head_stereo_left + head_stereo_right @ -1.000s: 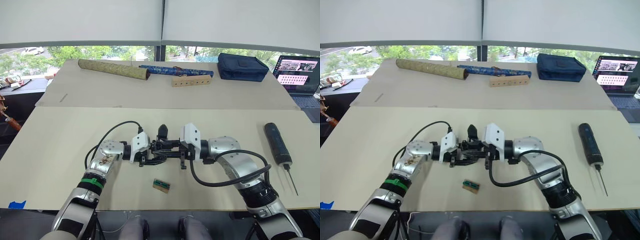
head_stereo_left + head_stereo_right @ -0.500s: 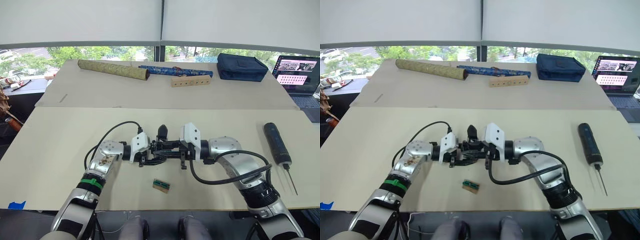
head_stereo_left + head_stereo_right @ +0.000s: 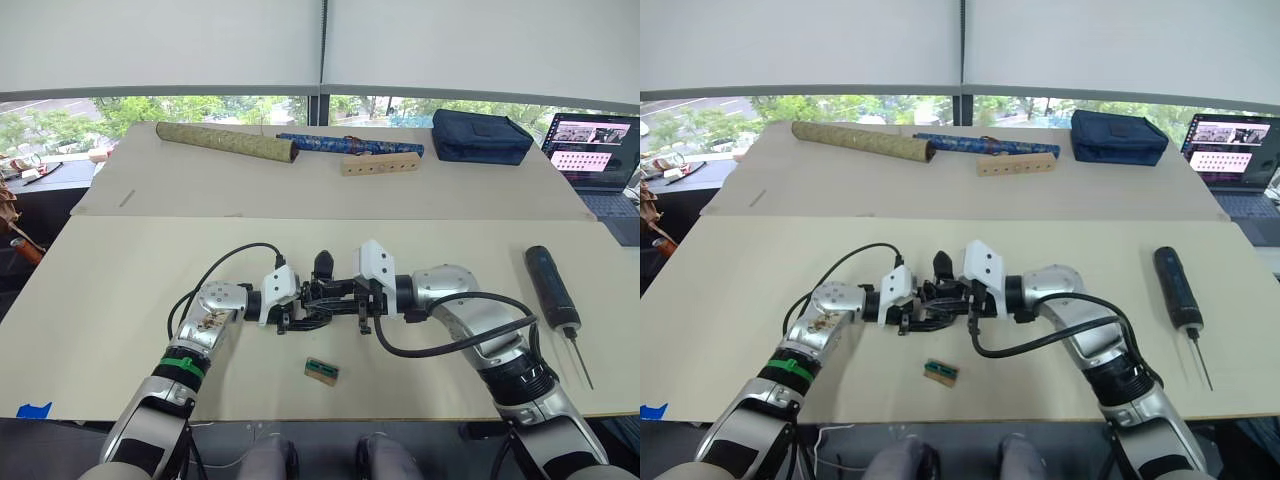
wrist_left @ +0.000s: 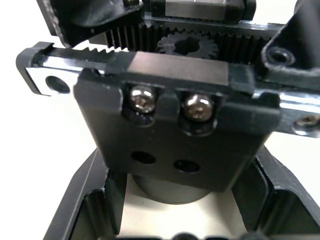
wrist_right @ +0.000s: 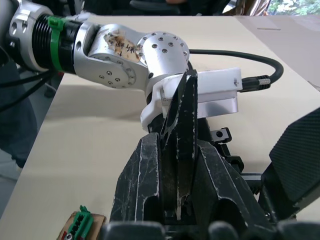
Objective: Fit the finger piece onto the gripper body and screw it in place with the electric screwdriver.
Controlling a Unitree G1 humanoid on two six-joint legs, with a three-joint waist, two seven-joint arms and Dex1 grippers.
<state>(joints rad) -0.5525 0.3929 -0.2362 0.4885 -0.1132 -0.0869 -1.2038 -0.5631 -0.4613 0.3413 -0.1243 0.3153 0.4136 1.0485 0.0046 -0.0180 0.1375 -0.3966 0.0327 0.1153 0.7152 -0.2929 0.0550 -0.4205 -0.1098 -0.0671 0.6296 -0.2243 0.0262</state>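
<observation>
- My left gripper (image 3: 290, 306) clamps the chunky black mechanical gripper body (image 3: 318, 300) above the desk (image 3: 120, 290).
- My right gripper (image 3: 350, 296) pinches the small black wedge-shaped finger piece (image 5: 181, 131) against it.
- The thick dark cylindrical electric screwdriver (image 3: 553, 287) lies well apart, rightward.

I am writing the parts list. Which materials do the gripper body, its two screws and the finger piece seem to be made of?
The gripper body looks like matte black plastic or coated metal; its dull, even faces leave this open. The two screws look like bright steel, because they shine. The finger piece looks like black plastic, with a slightly scuffed surface.
</observation>
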